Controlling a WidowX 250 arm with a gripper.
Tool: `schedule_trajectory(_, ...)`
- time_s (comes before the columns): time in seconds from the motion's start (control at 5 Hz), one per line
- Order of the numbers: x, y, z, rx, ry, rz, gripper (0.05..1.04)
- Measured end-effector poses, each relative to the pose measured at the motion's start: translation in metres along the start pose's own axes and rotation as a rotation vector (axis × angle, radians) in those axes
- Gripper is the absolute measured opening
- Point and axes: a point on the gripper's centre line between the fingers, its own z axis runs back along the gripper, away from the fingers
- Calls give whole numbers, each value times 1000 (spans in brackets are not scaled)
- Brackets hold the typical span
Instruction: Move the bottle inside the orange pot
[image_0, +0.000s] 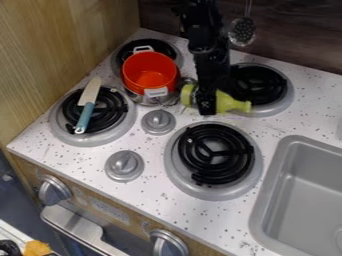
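Note:
The black gripper (206, 106) points down at the back middle of the stove, right of the pot. Crossing behind it is a yellow-green bottle (232, 103), lying on its side; the gripper hides its middle, and whether it is held cannot be told. The bottle's wide end shows left of the gripper and its narrow end points right. An orange pot (149, 73) with white handles stands upright at the back-left burner, apart from the gripper, with silver metal around its lower part.
A knife (87, 107) with a blue handle lies across the front-left burner. Coiled burners stand at front right (216, 154) and back right (257, 84). The grey sink (270, 200) is at lower right. A slotted spoon (242, 31) hangs near the back wall. A wooden panel (63, 45) borders the left.

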Motion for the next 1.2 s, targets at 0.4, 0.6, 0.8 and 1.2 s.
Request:
schedule_trajectory(0.4, -8, -5, -6, -1, -4, 40, 707)
schedule_trajectory(0.6, -6, -7, -7, 3, -20, 44, 670)
schedule_trajectory(0.8, -4, -6, -5, -19, -25, 40, 670)
schedule_trajectory(1.2, 18, -12, 4, -78, -111, 177, 670)
